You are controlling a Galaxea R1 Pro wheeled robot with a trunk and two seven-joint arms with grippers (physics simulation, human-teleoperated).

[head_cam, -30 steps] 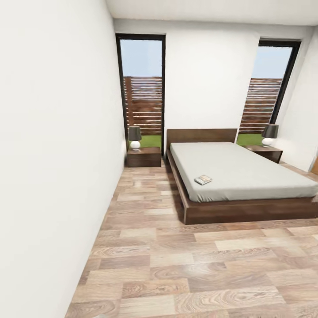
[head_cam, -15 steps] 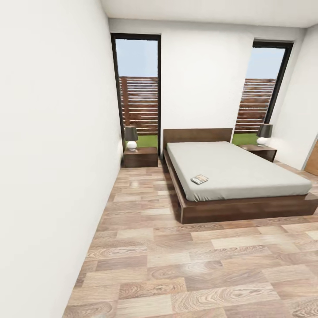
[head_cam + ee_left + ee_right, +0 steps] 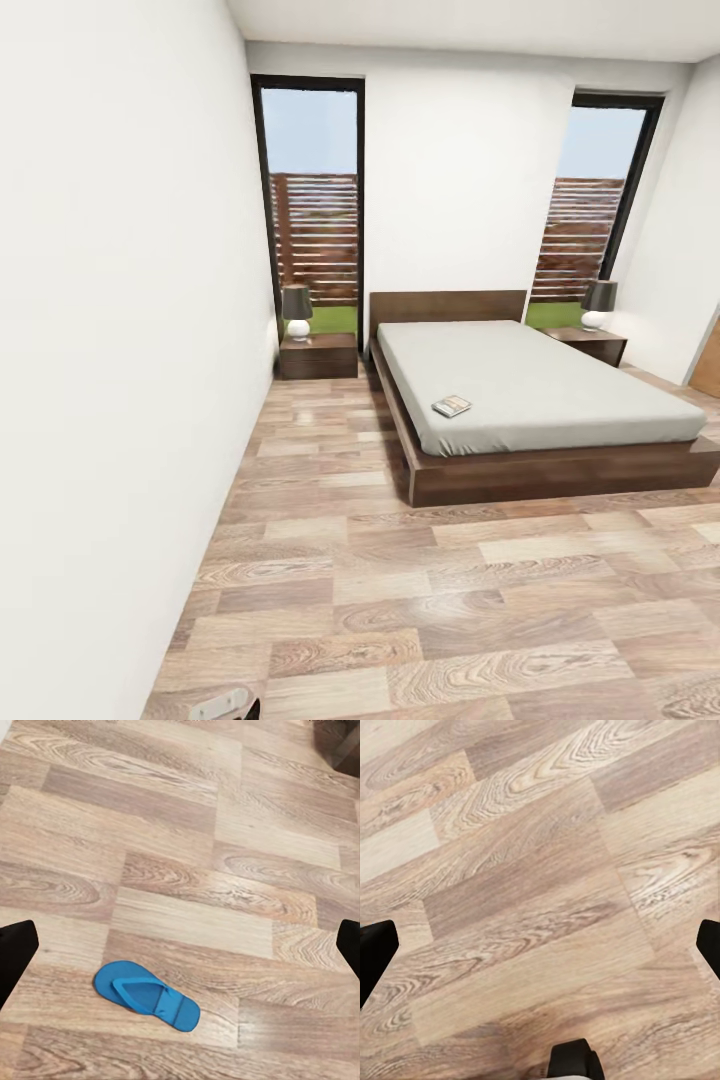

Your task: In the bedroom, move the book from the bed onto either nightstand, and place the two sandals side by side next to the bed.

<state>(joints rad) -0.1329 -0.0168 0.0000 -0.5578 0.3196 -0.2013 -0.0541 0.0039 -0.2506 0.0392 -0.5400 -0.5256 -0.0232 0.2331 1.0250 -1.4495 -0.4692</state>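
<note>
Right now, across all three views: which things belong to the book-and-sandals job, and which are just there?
Job:
- small light-coloured paperback book, lying on the mattress
- low dark wood bed with grey mattress
- two dark brown nightstands, either works
- one bright blue flip-flop sandal, flat on the plank floor

Not part of it:
- two dark-shaded table lamps
- tall black-framed windows

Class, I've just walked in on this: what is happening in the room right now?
Nothing is being handled yet. The robot faces the bed, where the book lies near the mattress's near corner. Both nightstands flank the headboard. The left hand hangs open over the floor, with one blue sandal lying below it. The right hand is open too.
</note>
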